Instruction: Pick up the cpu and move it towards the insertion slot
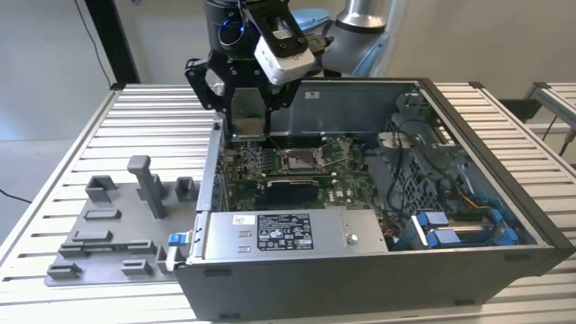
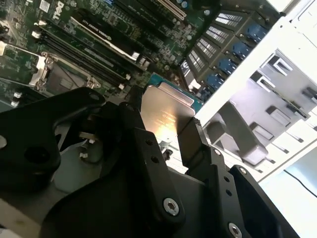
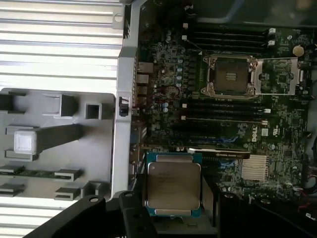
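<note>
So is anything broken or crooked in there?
Nothing looks broken or spilled. The gripper holds the cpu flat above the green board, apart from the insertion slot, which sits empty with its metal frame swung open. The grey fixture tray rests outside the computer case.

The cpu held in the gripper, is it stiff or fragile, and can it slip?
The cpu looks like a thin, flat, rigid plate, so it probably will not bend. Its smooth metal top may slip between the gripper fingers, and it seems light.
</note>
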Motion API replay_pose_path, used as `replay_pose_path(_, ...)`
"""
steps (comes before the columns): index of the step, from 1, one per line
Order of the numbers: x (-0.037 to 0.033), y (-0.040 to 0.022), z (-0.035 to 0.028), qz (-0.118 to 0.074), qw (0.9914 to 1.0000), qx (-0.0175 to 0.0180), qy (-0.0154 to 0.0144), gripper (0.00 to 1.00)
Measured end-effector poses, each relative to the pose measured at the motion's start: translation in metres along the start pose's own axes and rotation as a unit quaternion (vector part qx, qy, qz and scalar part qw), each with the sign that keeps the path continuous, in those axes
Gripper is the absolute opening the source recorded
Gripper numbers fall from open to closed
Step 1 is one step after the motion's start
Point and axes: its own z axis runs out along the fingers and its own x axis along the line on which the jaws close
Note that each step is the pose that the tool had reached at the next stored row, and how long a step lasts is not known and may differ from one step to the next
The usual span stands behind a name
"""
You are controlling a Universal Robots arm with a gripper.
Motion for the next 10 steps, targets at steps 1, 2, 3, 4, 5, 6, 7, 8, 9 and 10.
replay_pose_path(1,-0.002,-0.0001,0.0,0.0,1.0,0.0,0.0,0.0)
replay_pose_path(2,-0.0038,-0.0001,0.0,0.0,1.0,0.0,0.0,0.0)
replay_pose_path(3,-0.0057,-0.0002,0.0,0.0,1.0,0.0,0.0,0.0)
replay_pose_path(4,-0.0075,-0.0002,0.0,0.0,1.0,0.0,0.0,0.0)
replay_pose_path(5,-0.0093,-0.0003,0.0,0.0,1.0,0.0,0.0,0.0)
replay_pose_path(6,-0.011,-0.0003,0.0,0.0,1.0,0.0,0.0,0.0)
replay_pose_path(7,-0.0128,-0.0004,-0.0001,0.0,1.0,0.0,0.0,0.0)
replay_pose_path(8,-0.0146,-0.0004,-0.0001,0.0,1.0,0.0,0.0001,0.0)
replay_pose_path(9,-0.0163,-0.0005,-0.0001,0.0,1.0,0.0,0.0,0.0)
replay_pose_path(10,-0.0181,-0.0005,-0.0001,0.0,1.0,0.0,0.0,0.0)
